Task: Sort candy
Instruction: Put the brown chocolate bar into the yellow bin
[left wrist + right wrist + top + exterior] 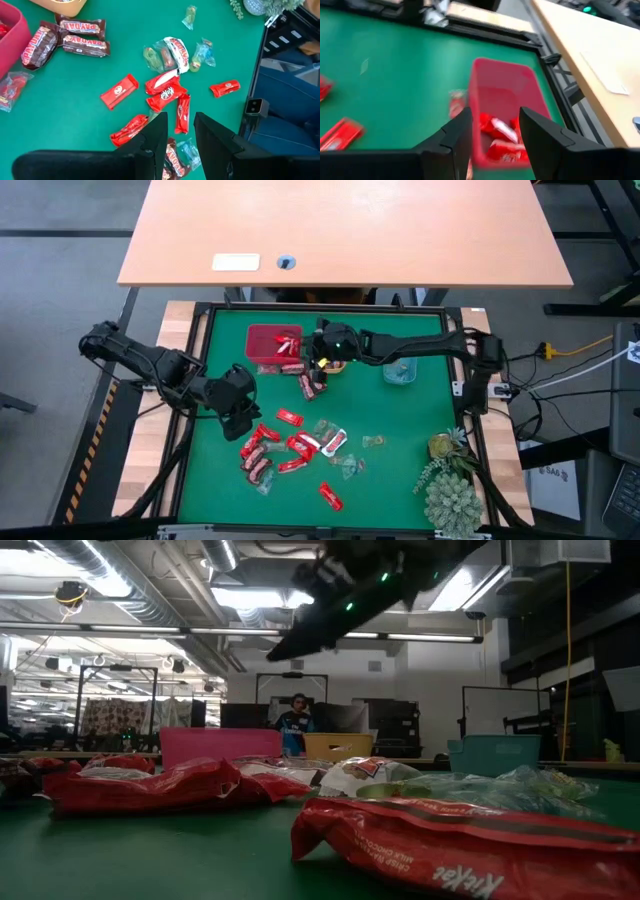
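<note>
I found the shiny red, brown and clear wrapped candy [292, 446] scattered mid-mat, some already in the red plastic tray [501, 107]. The right gripper [492, 134] hung released and empty over that tray; the left gripper [180, 131] stood parted over the pile, empty. Light, crinkly, slippery: I judged a mid-body pinch across the width best.

Orange tray [330, 366] mostly hidden under right arm; contents unreadable.

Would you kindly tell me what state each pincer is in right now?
Left pincer: open, holding nothing, above the candy.
Right pincer: open, empty, over the red tray.
</note>
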You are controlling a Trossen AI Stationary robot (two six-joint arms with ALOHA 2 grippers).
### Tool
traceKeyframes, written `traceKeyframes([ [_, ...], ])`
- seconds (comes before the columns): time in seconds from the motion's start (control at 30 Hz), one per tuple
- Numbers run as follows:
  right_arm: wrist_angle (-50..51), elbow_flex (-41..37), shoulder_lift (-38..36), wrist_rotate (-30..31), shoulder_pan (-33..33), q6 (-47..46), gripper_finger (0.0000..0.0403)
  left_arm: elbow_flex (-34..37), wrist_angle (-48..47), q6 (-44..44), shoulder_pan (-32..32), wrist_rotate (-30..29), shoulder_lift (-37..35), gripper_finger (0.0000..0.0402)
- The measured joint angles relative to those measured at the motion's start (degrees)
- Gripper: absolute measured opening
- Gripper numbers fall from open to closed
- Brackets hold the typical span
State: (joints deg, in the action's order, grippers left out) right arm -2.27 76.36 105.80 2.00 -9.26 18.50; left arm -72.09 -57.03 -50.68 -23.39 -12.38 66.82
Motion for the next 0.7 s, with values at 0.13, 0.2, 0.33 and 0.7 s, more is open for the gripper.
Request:
traceKeyframes([
  [0.13, 9.39, 0.0, -5.02, -0.02, 2.4, 1.56, 0.0163, 0.0, 0.03, 0.0, -0.09, 0.03, 1.6, 0.0092],
  [0.2, 13.68, 0.0, -7.46, -0.02, 3.67, 1.47, 0.0163, 0.0, 0.04, 0.02, -0.14, 0.08, 2.96, 0.0092],
  [0.33, 22.02, 0.0, -12.68, -0.02, 6.28, 1.43, 0.0163, 0.0, 0.01, 0.04, -0.16, 3.17, 6.38, 0.0098],
  [0.7, 41.13, 0.0, -22.63, 1.5, 12.34, -3.59, 0.0163, 0.0, -0.29, -5.24, -1.66, 15.36, 18.7, 0.0157],
])
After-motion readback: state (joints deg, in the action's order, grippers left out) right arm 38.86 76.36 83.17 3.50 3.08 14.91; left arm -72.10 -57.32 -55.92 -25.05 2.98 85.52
